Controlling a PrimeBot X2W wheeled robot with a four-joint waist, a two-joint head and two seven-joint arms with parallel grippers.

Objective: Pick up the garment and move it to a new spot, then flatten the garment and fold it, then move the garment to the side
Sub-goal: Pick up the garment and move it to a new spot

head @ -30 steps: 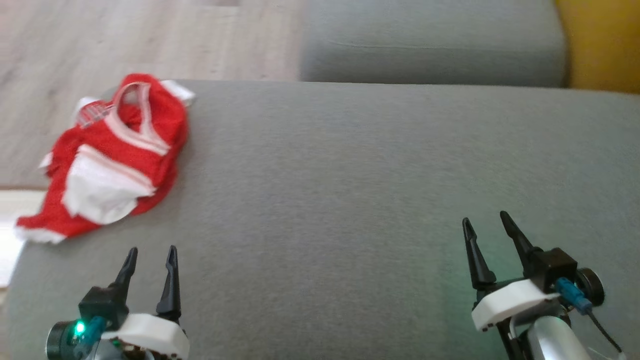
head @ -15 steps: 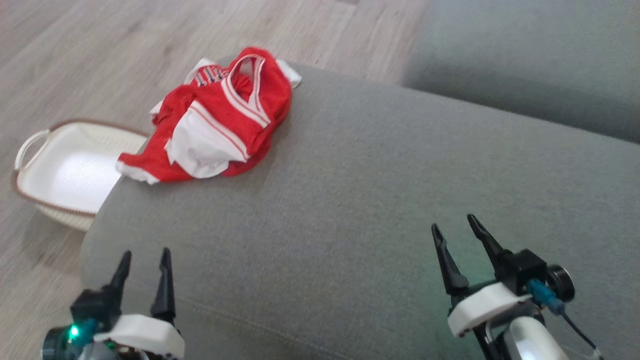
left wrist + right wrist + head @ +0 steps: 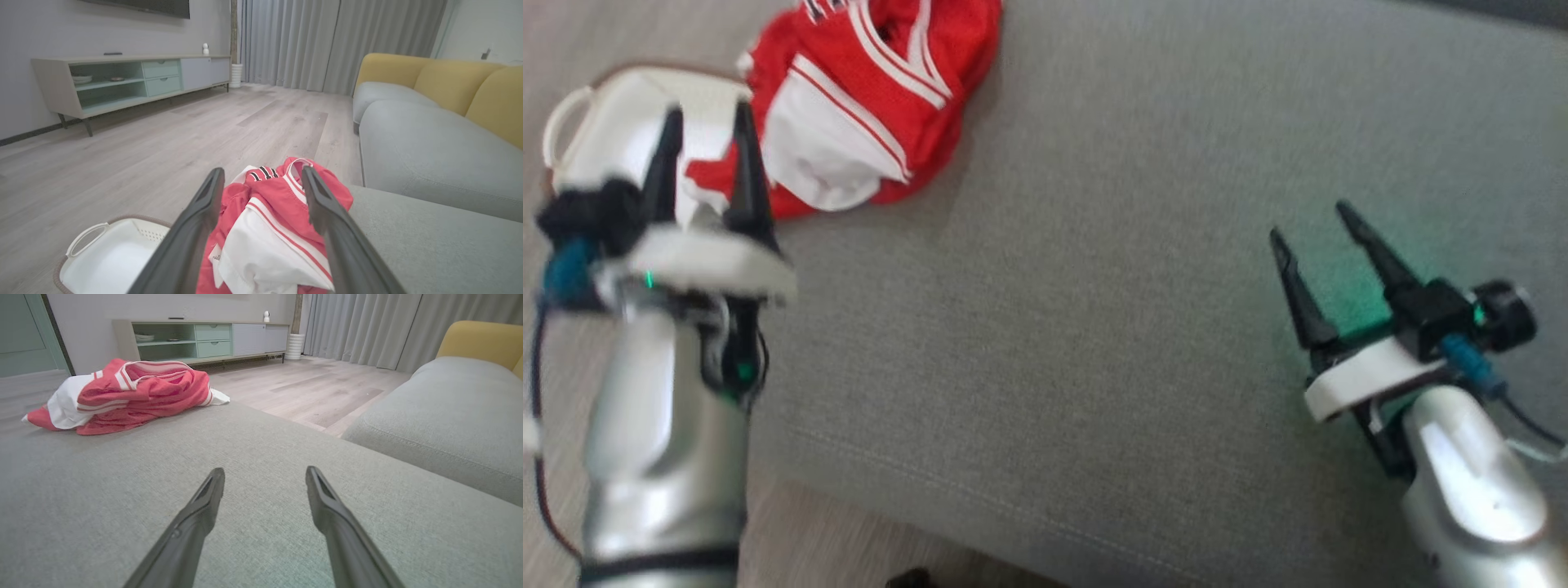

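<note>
The garment (image 3: pixel 866 106) is a crumpled red and white jersey lying at the left end of the grey sofa seat (image 3: pixel 1143 310). My left gripper (image 3: pixel 707 114) is open and raised just short of its near edge, with nothing between its fingers. Through those fingers in the left wrist view, the garment (image 3: pixel 269 220) sits directly ahead. My right gripper (image 3: pixel 1311 220) stands open over bare cushion at the right, far from the garment (image 3: pixel 126 396), which shows at the upper left of the right wrist view.
A white laundry basket (image 3: pixel 596 131) sits on the wooden floor beside the sofa's left end, also seen as the basket (image 3: pixel 106 257) under my left gripper. A second grey cushion (image 3: pixel 445 416) with yellow backrests (image 3: pixel 457 85) lies beyond. A low TV cabinet (image 3: pixel 122 81) stands against the wall.
The camera has tilted and turned left, shifting the whole scene. My left arm has reached forward and up toward the garment's near edge. Both grippers stay open.
</note>
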